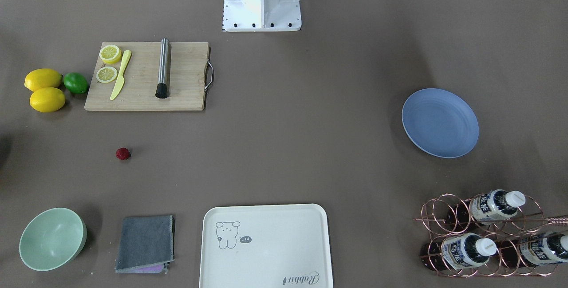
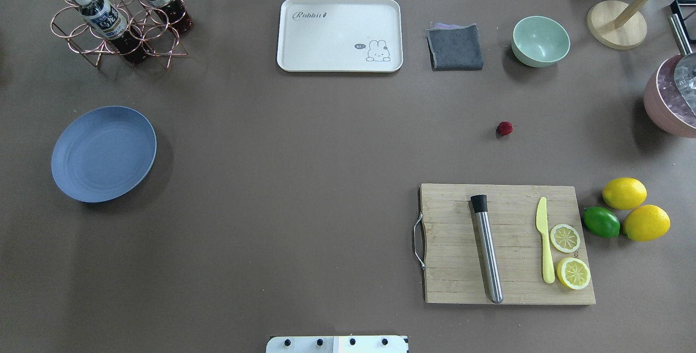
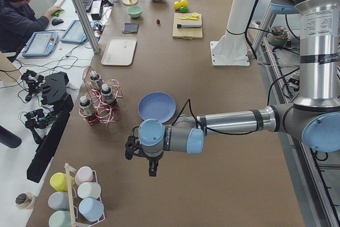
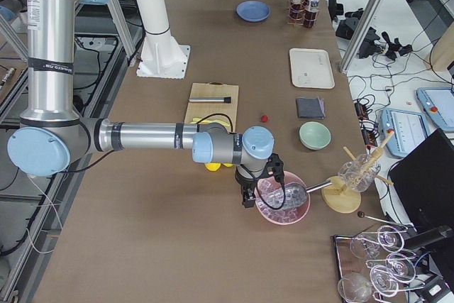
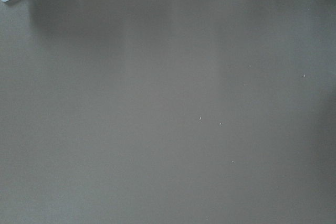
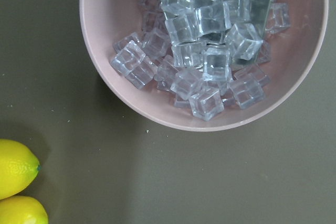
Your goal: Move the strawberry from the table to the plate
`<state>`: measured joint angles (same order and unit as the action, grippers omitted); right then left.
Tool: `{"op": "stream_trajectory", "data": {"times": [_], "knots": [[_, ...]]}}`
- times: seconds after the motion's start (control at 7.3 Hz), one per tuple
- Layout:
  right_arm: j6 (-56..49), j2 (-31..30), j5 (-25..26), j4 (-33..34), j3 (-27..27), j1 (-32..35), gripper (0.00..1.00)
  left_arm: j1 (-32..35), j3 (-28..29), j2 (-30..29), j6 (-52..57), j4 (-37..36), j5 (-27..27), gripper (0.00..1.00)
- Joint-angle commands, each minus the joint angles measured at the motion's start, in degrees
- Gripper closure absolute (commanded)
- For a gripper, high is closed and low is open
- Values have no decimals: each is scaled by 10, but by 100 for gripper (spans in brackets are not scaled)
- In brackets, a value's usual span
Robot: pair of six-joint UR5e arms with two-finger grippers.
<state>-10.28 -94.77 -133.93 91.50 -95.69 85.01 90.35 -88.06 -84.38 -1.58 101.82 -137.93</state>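
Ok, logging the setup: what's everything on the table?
strawberry: 1, red, table
plate: 1, blue, robot's left
board: 1, wooden, robot's right
cut lemons: 2, yellow, on board
knife: 1, yellow, on board
rod: 1, steel, on board
lemons: 2, yellow, beside board
lime: 1, green, by lemons
tray: 1, cream, far edge
cloth: 1, grey, beside tray
bowl: 1, mint, beside cloth
bottles: 3, dark, copper rack
ice bowl: 1, pink, right end
left pincer: 1, black, over table
right pincer: 1, black, beside ice bowl

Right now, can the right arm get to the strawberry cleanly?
Probably yes. The strawberry sits alone on bare table, apart from the cutting board and the mint bowl. The right gripper hangs by the ice bowl on the same side, with nothing standing between them.
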Motion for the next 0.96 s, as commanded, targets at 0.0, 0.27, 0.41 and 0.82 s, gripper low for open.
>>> {"op": "stream_trajectory", "data": {"times": [0.0, 0.27, 0.41, 0.82], "knots": [[1, 3, -9, -1, 1, 0, 0, -1, 0, -1, 0, 3, 3, 2], [0, 8, -9, -2, -6, 1, 0, -2, 2, -1, 0, 3, 3, 2], [-1, 10, -29, -4, -8, 1, 0, -2, 1, -1, 0, 4, -1, 2], [0, 20, -41, -41, -11, 1, 0, -3, -4, -7, 2, 6, -2, 2]]}}
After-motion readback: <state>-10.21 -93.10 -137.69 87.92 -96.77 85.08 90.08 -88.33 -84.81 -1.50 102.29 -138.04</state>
